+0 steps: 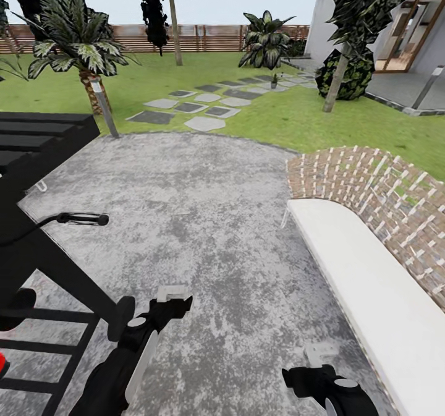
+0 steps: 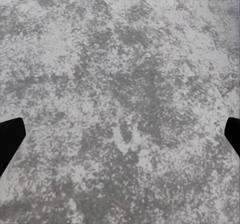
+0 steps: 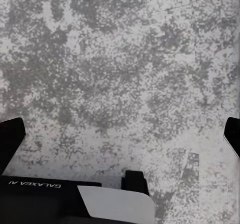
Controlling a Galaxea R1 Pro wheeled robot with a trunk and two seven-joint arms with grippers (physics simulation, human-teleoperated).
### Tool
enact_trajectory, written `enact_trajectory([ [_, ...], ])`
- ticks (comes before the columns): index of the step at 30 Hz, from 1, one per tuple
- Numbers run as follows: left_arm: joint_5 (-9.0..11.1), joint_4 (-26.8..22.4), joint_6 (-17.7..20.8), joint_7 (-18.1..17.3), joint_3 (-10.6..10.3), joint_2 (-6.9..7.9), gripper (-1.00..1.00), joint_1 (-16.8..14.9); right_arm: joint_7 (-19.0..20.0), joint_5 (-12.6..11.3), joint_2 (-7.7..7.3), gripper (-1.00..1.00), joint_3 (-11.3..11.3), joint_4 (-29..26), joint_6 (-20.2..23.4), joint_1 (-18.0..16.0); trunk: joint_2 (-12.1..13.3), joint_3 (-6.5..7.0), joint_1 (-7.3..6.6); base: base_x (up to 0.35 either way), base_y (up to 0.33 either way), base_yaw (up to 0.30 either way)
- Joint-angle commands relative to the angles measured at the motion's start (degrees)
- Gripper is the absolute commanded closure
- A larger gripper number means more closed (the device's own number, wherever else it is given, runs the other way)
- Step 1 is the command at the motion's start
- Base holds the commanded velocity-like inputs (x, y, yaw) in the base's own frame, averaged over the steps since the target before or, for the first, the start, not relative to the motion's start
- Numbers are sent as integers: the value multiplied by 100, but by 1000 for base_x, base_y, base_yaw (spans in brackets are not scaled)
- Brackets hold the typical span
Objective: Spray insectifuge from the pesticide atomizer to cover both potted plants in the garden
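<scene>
- While both arms hang low over grey paving (image 1: 204,218), left hand (image 1: 172,301) and right hand (image 1: 318,360) are released, fingers spread, grasping nothing.
- One small potted plant (image 1: 274,81) stands far off beside the stepping stones (image 1: 204,104).

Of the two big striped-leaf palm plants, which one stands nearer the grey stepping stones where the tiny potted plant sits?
The striped-leaf palm plant by the brown fence, right behind the tiny potted plant; the other palm stands far left.

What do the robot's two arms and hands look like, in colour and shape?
Both arms are glossy black with rounded joints. The left arm has a white panel along its side. Each hand, left and right, ends in black gripper fingers and bears a pale grey-white blocky piece. The right wrist view shows white "GALAXEA" lettering on black casing.
</scene>
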Motion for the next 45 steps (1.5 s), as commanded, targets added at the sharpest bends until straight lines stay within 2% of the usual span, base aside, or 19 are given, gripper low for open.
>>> enact_trajectory([
  [1, 55, -7, 33, 3, 3, -1, -100, -2, 2, 5, -3, -100, 2, -6, 28, -3, -2, -4, 3, 335, -100, 0],
  [11, 55, -7, 28, 3, 3, -1, -100, -2, 3, 5, -3, -100, 4, -6, 28, -3, -2, -4, 3, 318, -120, 0],
  [24, 53, -7, 24, 3, 2, -1, -100, -2, -3, 5, -3, -100, 6, -6, 28, -3, -2, -5, 3, 92, -47, 3],
  [38, 55, -7, 24, 3, 6, -1, -100, -2, -3, 5, -3, -100, 7, -6, 28, -3, -2, -44, 3, 293, -131, 207],
  [45, 55, -7, 24, 3, 8, -1, -100, -2, 2, 5, -3, -100, 3, -6, 28, -3, -2, -48, 3, 298, -136, 37],
])
